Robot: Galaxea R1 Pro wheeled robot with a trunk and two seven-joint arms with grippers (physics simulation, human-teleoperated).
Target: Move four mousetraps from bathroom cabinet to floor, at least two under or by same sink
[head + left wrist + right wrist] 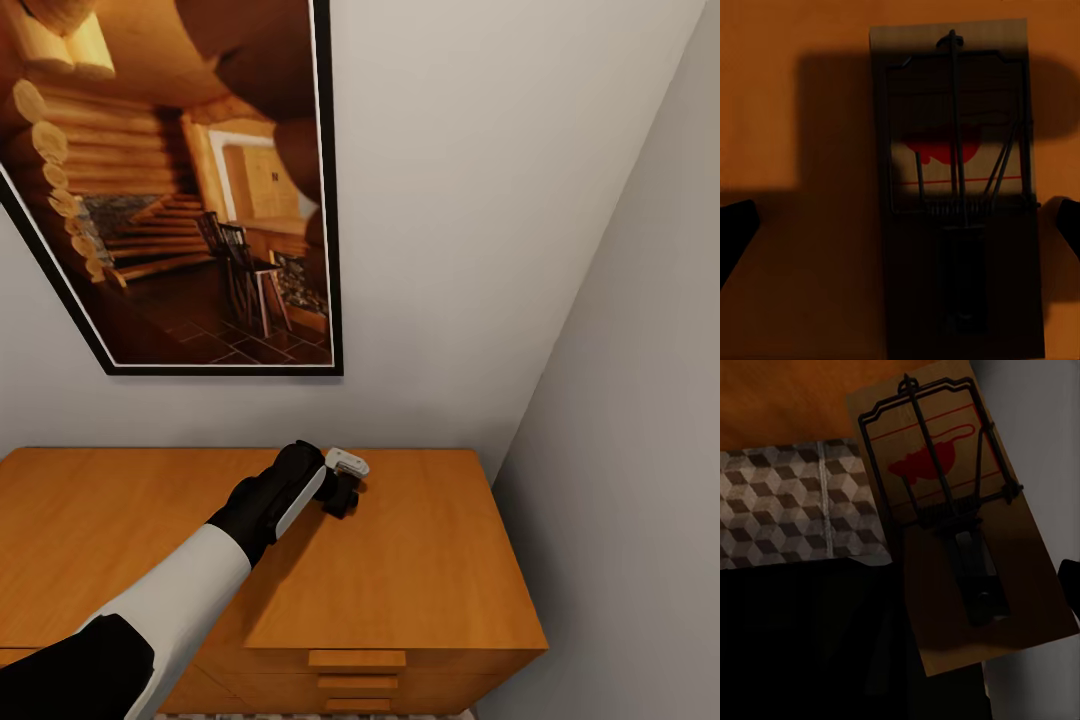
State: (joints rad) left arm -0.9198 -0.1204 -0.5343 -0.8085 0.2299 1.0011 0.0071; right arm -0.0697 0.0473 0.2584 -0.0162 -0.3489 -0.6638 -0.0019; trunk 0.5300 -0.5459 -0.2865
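On the cabinet (420,560) top, the left hand (345,490) straddles a mousetrap (956,187)

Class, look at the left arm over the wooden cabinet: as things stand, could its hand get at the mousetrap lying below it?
Probably yes. The left hand hangs open straight above the mousetrap, which lies flat on the cabinet top with nothing between them.

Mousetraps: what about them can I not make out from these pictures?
- Left wrist view: the first mousetrap on the cabinet lies in deep shadow, and one end is cut off by the picture's edge.
- Head view: the left pincer covers that trap.
- Right wrist view: darkness around the second mousetrap hides what holds it.
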